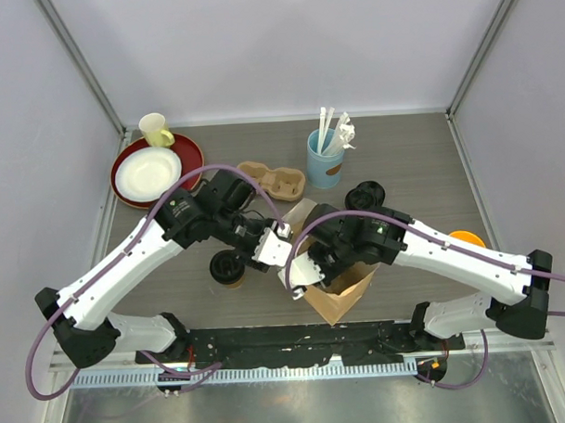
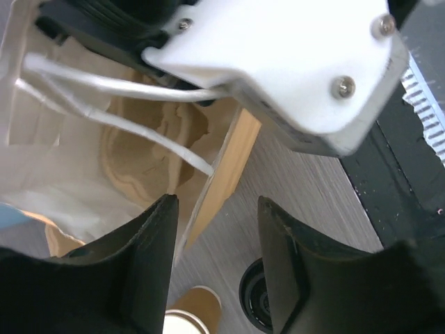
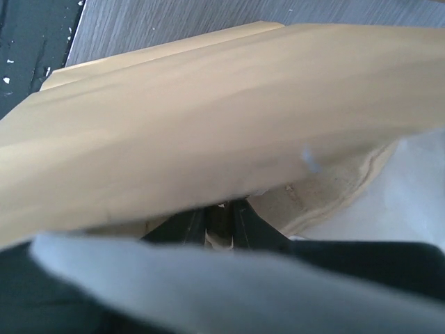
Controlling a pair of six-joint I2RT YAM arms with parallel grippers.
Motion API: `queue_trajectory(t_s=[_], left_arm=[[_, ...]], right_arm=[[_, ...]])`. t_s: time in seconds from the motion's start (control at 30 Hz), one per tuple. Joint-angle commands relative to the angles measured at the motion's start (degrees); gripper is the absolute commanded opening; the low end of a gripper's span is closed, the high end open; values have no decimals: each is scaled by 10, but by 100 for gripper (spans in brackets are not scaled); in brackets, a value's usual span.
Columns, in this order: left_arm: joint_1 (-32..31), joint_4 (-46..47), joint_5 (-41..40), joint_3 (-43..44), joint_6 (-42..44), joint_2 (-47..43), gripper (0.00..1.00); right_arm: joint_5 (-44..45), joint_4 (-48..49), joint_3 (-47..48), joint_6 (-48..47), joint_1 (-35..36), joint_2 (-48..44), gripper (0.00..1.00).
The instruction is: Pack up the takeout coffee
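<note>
Coffee cup stands left of spread left gripper; right gripper pinches cup carrier in bag.

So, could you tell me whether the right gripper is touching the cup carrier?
Touching. The right wrist view shows the right gripper pinched shut on the cup carrier inside the bag, with the pulp between the fingertips.

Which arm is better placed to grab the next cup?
Left: the left gripper is open and free beside the cup and black lid; the right gripper is shut on the cup carrier in the bag.
</note>
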Motion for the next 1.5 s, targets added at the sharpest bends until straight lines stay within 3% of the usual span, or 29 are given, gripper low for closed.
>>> queue_trajectory(t_s=[0.0,0.2,0.43,0.57,0.6,0.63,0.7,0.83,1.13,1.3,1.4,1.47], left_arm=[[2,55,-32,20,-51,-8,59],[7,69,-57,32,-120,-32,77],[46,92,-26,34,-256,-73,84],[97,167,-14,6,-408,-99,91],[125,213,-15,2,-515,-98,92],[140,235,-15,-1,-566,-96,93],[162,271,-27,6,-681,-75,90],[163,273,-105,50,-773,-20,78],[107,192,-152,115,-696,71,75],[85,191,-205,86,-656,77,75],[69,175,-221,86,-639,84,71],[58,163,-241,75,-628,81,63]], right_arm=[[2,28,-24,3,-3,-21,1],[3,34,-40,4,-4,-8,1],[-16,40,-57,-2,-11,5,1],[-25,41,-54,-2,-14,21,1],[-24,40,-53,-2,-14,24,1],[-24,41,-48,-3,-14,23,1],[-22,40,-43,-7,-17,22,1],[-25,35,-37,-9,-18,32,1],[-1,8,-5,-4,-27,65,1],[-3,26,-9,-17,-32,93,1],[-11,29,-10,-17,-29,95,1],[-19,28,-9,-17,-26,88,1]])
